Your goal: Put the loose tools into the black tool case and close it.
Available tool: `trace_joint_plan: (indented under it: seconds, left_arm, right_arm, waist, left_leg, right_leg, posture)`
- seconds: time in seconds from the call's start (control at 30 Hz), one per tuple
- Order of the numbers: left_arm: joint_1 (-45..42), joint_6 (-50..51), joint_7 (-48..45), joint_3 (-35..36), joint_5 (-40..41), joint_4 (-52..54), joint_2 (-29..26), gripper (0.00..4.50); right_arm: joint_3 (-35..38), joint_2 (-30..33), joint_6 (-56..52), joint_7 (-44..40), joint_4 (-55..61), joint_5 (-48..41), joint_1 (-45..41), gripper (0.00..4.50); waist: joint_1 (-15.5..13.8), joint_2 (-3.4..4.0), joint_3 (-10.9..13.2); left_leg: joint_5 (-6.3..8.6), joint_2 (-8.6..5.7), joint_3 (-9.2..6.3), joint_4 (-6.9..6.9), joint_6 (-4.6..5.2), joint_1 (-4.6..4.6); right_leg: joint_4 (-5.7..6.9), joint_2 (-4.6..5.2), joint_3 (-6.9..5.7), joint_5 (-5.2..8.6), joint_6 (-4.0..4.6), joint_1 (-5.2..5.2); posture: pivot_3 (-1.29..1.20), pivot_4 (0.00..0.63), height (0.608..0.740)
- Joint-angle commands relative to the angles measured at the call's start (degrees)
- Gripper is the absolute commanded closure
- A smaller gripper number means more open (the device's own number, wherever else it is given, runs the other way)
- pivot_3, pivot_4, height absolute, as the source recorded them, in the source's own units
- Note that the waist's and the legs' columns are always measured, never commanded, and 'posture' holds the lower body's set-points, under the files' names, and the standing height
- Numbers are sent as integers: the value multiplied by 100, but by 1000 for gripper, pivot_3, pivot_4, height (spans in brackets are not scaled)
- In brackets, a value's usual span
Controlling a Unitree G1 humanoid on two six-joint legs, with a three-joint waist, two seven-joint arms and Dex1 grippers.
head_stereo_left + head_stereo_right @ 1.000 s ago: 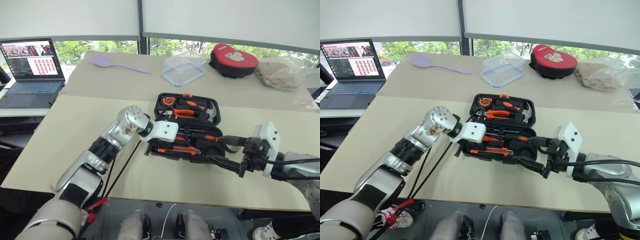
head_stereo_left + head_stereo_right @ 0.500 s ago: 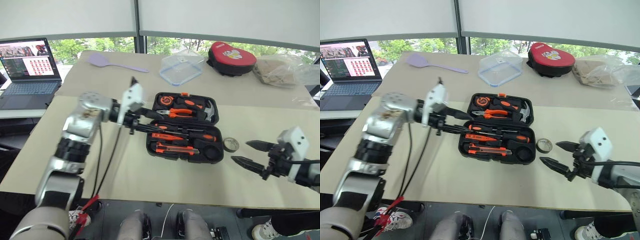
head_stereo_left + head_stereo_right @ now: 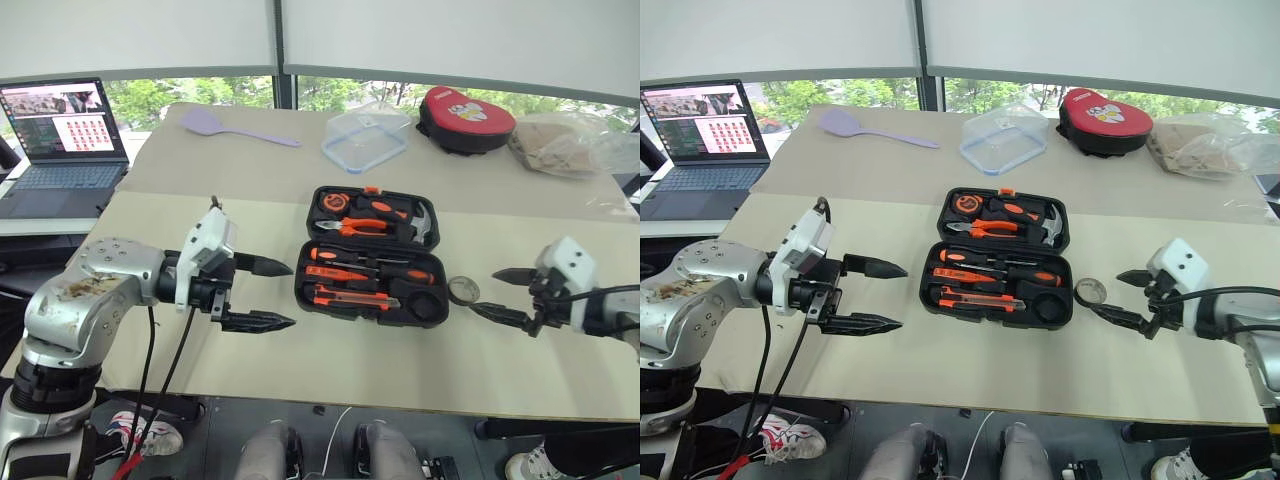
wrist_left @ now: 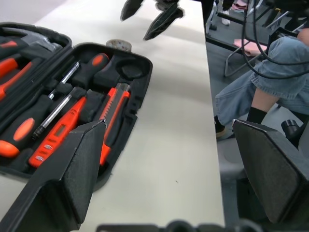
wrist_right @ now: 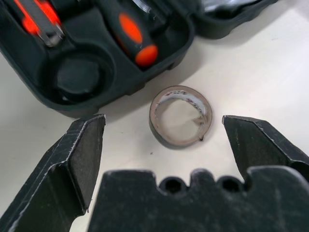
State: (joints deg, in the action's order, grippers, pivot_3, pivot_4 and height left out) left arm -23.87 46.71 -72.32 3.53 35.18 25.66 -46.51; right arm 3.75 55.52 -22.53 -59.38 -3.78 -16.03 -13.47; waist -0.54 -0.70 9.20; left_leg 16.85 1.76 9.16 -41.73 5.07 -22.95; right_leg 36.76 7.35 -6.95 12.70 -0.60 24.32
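The left gripper (image 3: 258,294) has let go and pulled away from the black plastic tool case (image 3: 372,266), and its jaws now stand wide open and hold nothing. That likely means its tool is now in a slot. The right gripper (image 3: 500,295) has moved out to the case's right side, jaws wide open and empty, with the small grey tape roll (image 5: 180,116) lying on the pale worktop (image 3: 330,360) between them. The roll is just beside the case, not in it. In the near half of the open case I count three slim screwdrivers (image 3: 372,273) and one black-and-orange utility knife (image 3: 352,296). One round slot (image 5: 77,77) is empty, so the roll looks like the last loose tool.
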Motion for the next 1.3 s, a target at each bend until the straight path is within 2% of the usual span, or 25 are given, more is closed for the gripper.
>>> trace_joint_plan:
  seconds: [0.03,0.13,0.23,0.27,0.33,0.5,0.6,0.77,0.9,1.07,1.3]
  left_arm:
    - [28,-110,236,131,62,247,-144,22]
    - [89,-162,299,147,93,253,-253,0]
    - [110,-247,356,108,70,223,-306,0]
    - [112,-266,368,98,69,217,-316,0]
    - [52,-305,399,49,53,162,-315,0]
    - [-57,-455,400,-68,14,35,-334,0]
    - [-110,-532,385,-155,-27,-44,-332,0]
    - [-66,-663,300,-306,-45,-13,-363,0]
    - [-82,-709,345,-399,-72,-14,-289,0]
    - [-175,-834,365,-539,-140,-82,-230,0]
    - [-281,-897,358,-565,-156,-188,-270,0]
  right_arm:
    - [-235,-62,386,-34,-262,335,-283,0]
    - [-369,-154,462,-100,-404,420,-386,604]
    - [-468,-240,586,-123,-470,524,-349,1626]
    - [-483,-257,607,-121,-479,544,-337,2091]
    - [-523,-283,700,-61,-524,651,-321,2630]
    - [-441,-293,725,-48,-463,673,-259,4378]
    - [-280,-168,667,-131,-307,564,-169,4444]
    - [330,53,-13,-389,355,-138,-31,4444]
    - [617,44,-859,-573,1486,-1026,17,4444]
    - [15,-201,-1059,-198,2299,-881,-23,4444]
    - [-538,-215,-895,45,2134,-315,25,4444]
  waist:
    - [-10,4,2]
    - [-1,8,4]
    - [4,8,4]
    - [5,8,4]
    - [6,8,4]
    - [4,8,4]
    - [0,8,4]
    - [-5,17,10]
    - [25,19,11]
    - [4,18,11]
    - [-26,19,12]
  left_leg:
    - [0,0,0,0,0,0]
    - [0,-1,0,0,0,-1]
    - [-1,1,2,1,-2,1]
    - [-1,1,2,1,-3,1]
    - [-1,1,3,2,-4,1]
    - [-1,1,3,2,-4,1]
    - [-1,0,4,2,-4,1]
    - [-1,0,5,2,-4,-4]
    - [-1,6,4,6,-6,2]
    - [-1,6,2,13,-9,1]
    - [-1,-3,3,10,-8,-16]
  right_leg:
    - [0,0,-1,0,0,0]
    - [0,1,-2,0,0,0]
    - [0,-2,-3,1,-1,-1]
    - [0,-3,-5,1,0,-1]
    - [0,-3,-3,1,0,0]
    - [0,-2,-3,1,0,-1]
    - [0,-2,-3,1,0,-1]
    - [0,-1,-2,1,0,3]
    - [1,-3,0,0,2,2]
    - [-1,-2,-1,1,3,4]
    - [-2,4,-6,1,3,17]
  posture:
    - [0,150,731]
    - [0,150,731]
    - [0,150,731]
    - [0,150,731]
    - [0,150,731]
    - [0,150,731]
    - [0,150,731]
    - [0,150,731]
    - [0,150,731]
    - [0,150,731]
    - [0,150,731]
